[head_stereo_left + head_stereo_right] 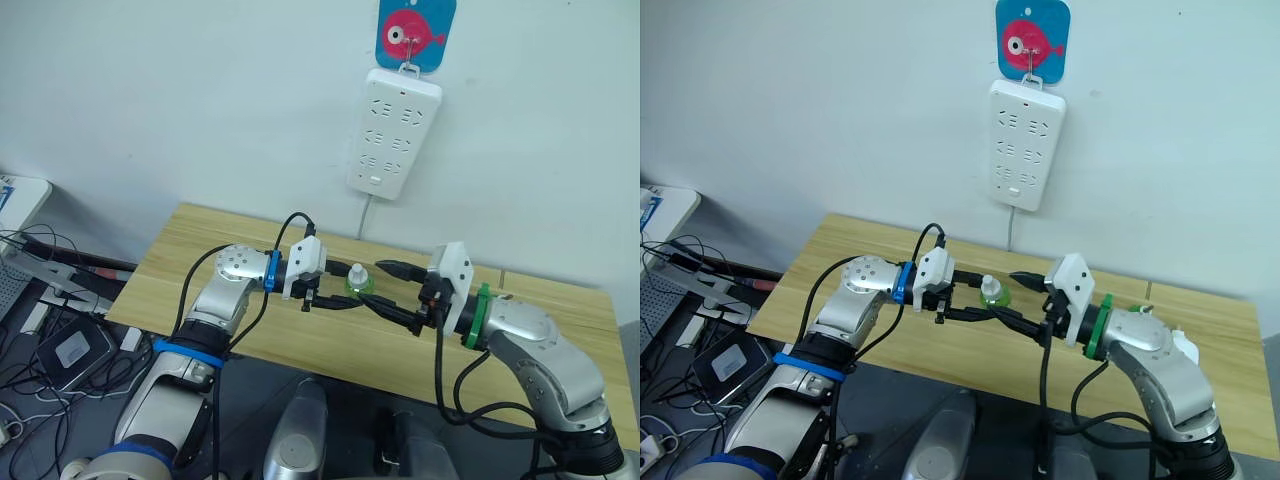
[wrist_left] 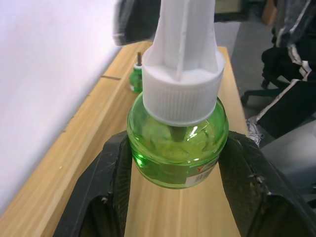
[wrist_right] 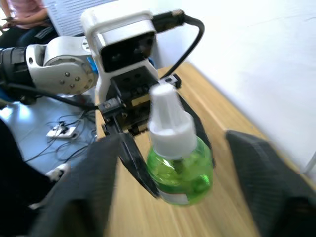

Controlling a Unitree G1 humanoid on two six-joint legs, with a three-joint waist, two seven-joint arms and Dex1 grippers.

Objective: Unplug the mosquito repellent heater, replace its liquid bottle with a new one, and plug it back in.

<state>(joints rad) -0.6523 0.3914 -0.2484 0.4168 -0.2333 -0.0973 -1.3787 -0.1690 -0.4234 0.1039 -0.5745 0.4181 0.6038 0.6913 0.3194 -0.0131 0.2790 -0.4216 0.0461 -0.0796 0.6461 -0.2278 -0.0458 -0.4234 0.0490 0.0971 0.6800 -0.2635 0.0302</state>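
A green liquid bottle [image 1: 358, 281] with a white ribbed cap and a tall white tip is held upright over the wooden table [image 1: 190, 262]. My left gripper [image 1: 350, 298] is shut on it, and its black fingers [image 2: 111, 182] press the round body from both sides. My right gripper [image 1: 376, 284] faces it from the other side. It is open, with its wide-spread fingers [image 3: 103, 173] either side of the bottle and apart from it. The mosquito repellent heater is partly in view on the table, behind my right arm.
A second green bottle [image 2: 135, 77] with a bare brown wick stands further along the table by the wall. A white power strip [image 1: 393, 130] hangs on the wall under a blue fish hook [image 1: 415, 30]. Cables and devices [image 1: 60, 345] lie on the floor at the left.
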